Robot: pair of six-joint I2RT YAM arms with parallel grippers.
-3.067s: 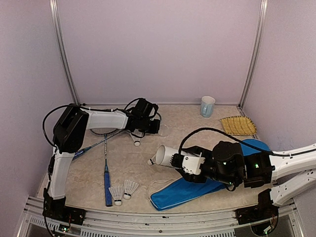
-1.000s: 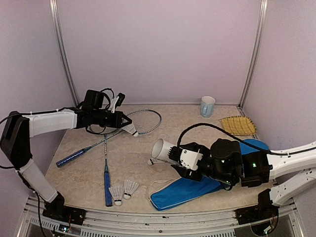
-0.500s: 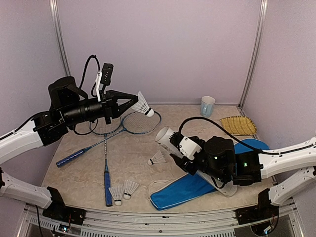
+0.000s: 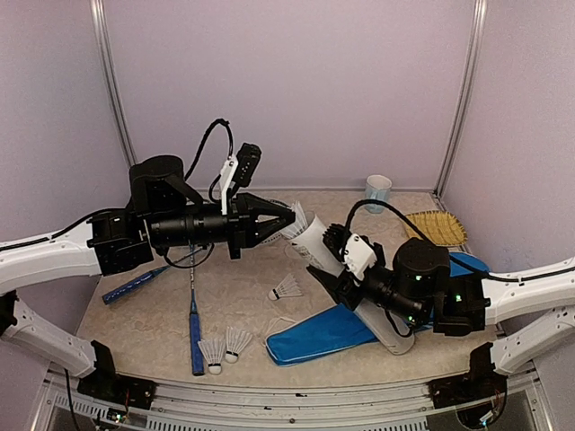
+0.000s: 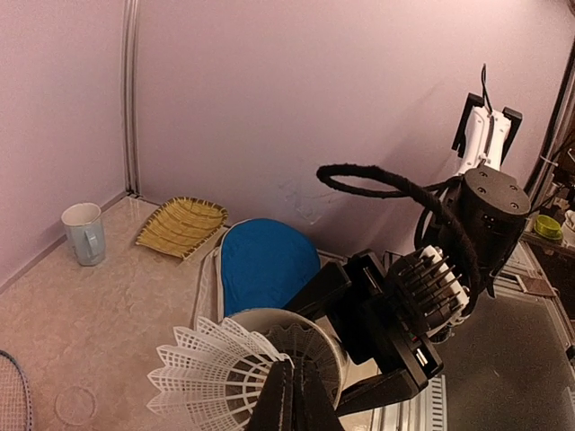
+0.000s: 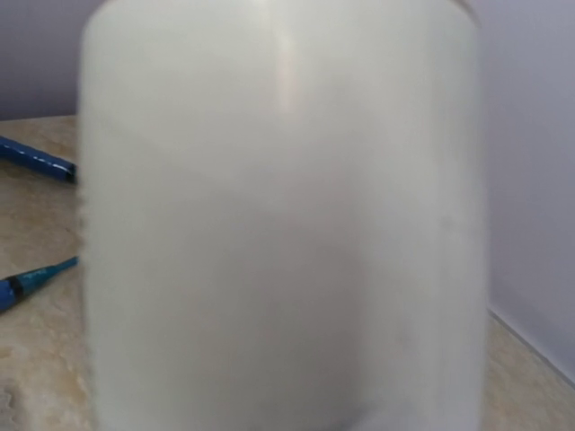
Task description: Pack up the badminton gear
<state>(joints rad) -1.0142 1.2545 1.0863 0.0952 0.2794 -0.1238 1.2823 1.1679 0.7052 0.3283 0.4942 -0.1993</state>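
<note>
My left gripper (image 4: 286, 218) is shut on a white feather shuttlecock (image 4: 296, 217), held right at the open mouth of the long white tube (image 4: 316, 244). In the left wrist view the shuttlecock (image 5: 208, 379) sits beside the tube's mouth (image 5: 310, 341), with my fingertips (image 5: 280, 386) pinched on it. My right gripper (image 4: 352, 289) is shut on the tube and tilts it up off the table; the tube (image 6: 278, 215) fills the right wrist view. One shuttlecock (image 4: 286, 289) lies mid-table and two (image 4: 225, 347) lie at the front. The blue cover (image 4: 310, 334) lies under the right arm. Two blue racket handles (image 4: 194, 337) (image 4: 133, 285) show; the heads are hidden.
A pale blue mug (image 4: 378, 192) stands at the back right, and a straw-coloured woven tray (image 4: 433, 228) lies beside it. Both also show in the left wrist view, the mug (image 5: 84, 233) and the tray (image 5: 182, 225). Walls close the left, back and right.
My left arm has swung right and up, carrying the shuttlecock from above the rackets to the tube's mouth. My right gripper has tilted the tube up a little more.
</note>
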